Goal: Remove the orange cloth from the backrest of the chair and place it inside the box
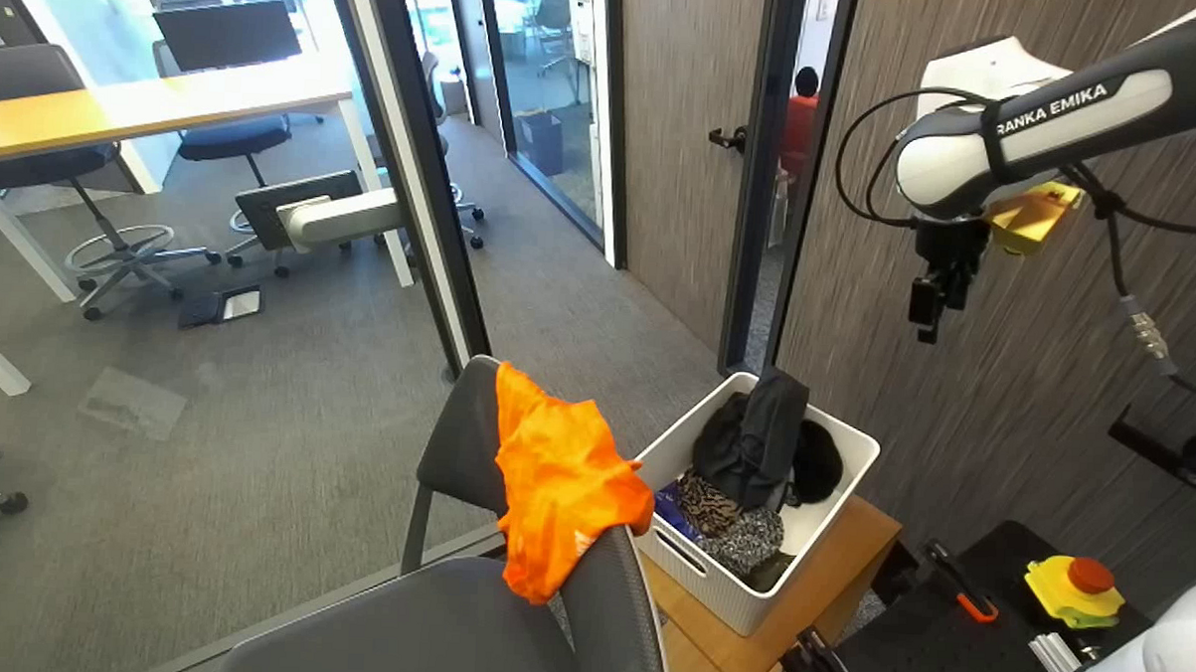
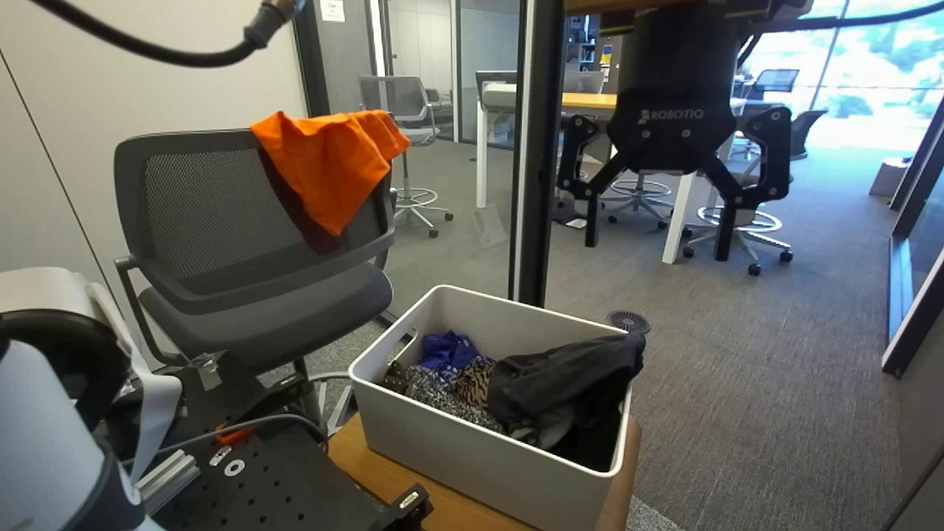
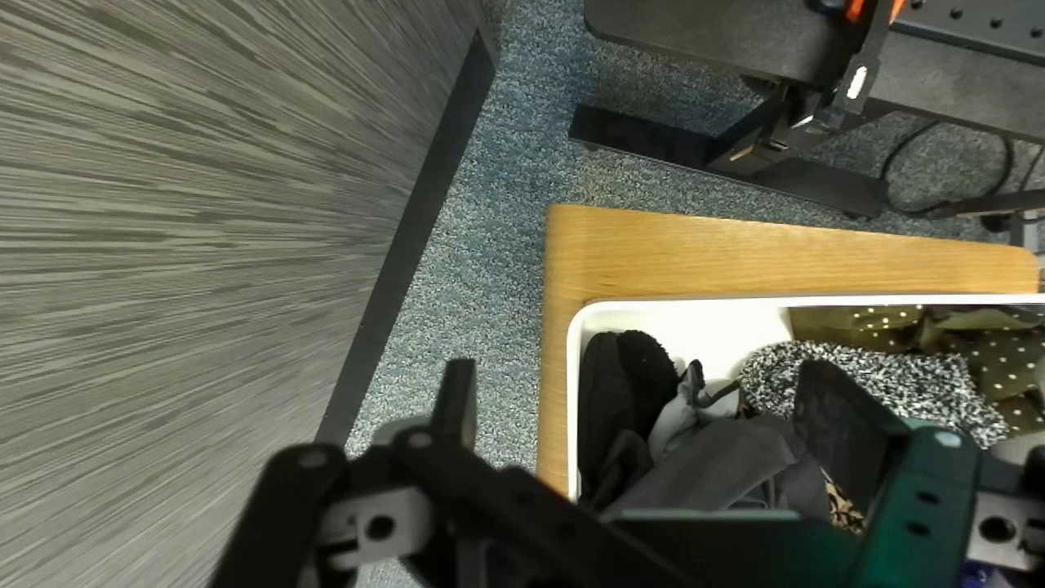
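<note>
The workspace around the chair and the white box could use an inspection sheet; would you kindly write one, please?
Surface: wooden top bears the white box.
Job's things: orange cloth draped over the chair backrest, not yet in the box; white box open-topped.
Clutter: mixed fabrics inside the box; red-and-yellow button unit on the black perforated board.
Claw: open, holding nothing.
Cables: black cable sags at the top of an exterior view.
Surroundings: yellow-topped desk in the background; seemingly a person in red past the brown door.
</note>
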